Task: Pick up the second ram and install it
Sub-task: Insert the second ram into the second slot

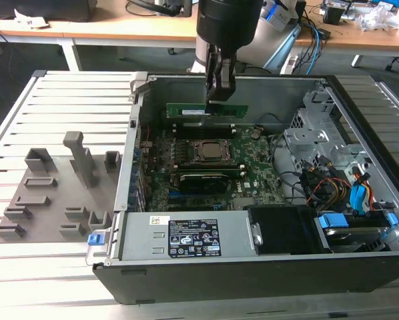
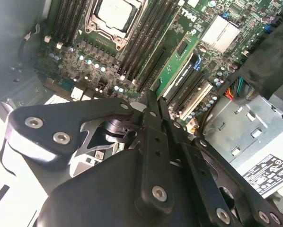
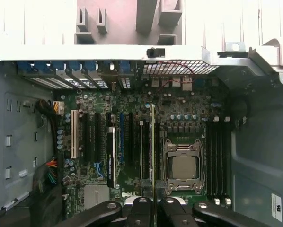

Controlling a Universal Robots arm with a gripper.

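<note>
Installation step, seemingly: black fingers (image 1: 221,85) clamped on slim green circuit-board memory strip (image 1: 193,111), held edge-down just above dark motherboard slots (image 1: 186,131) beside silver processor socket (image 1: 209,152); seating demands square alignment.

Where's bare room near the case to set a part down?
Bare slatted table lies around the grey holder tray, on the exterior view's left of the case, with a strip on the case's other side. Inside is crowded: the hand grips the memory stick over the board, and cables fill the drive end.
</note>
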